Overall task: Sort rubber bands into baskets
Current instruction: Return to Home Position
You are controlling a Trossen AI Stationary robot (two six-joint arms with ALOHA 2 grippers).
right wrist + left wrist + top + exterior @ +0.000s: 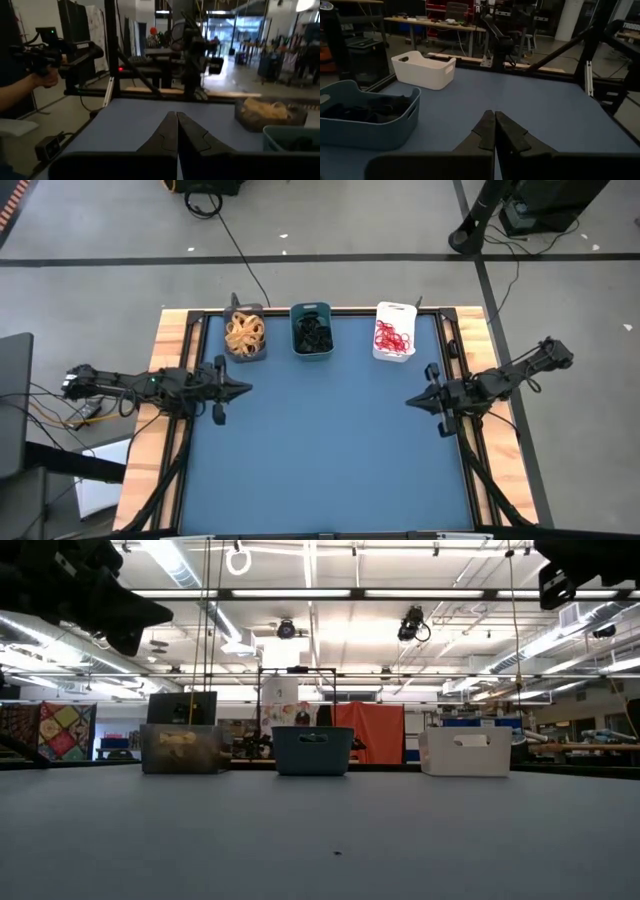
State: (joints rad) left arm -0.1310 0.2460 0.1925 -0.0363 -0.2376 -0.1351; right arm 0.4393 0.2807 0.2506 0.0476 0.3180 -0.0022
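Observation:
Three baskets stand in a row at the table's far edge. The dark grey basket [244, 335] holds tan rubber bands [243, 332]. The teal basket [312, 331] holds black rubber bands [313, 333]. The white basket [394, 332] holds red rubber bands [392, 335]. My left gripper [247, 389] is shut and empty above the table's left side, pointing right. My right gripper [408, 401] is shut and empty above the table's right side, pointing left. Both grippers are raised above the blue mat [320, 450].
The baskets also show in the low view: grey [182, 748], teal [312, 750], white [465, 751]. Wooden table edges [170, 350] border the mat. A person's hand [42, 77] holds a device beyond the table's left side in the right wrist view.

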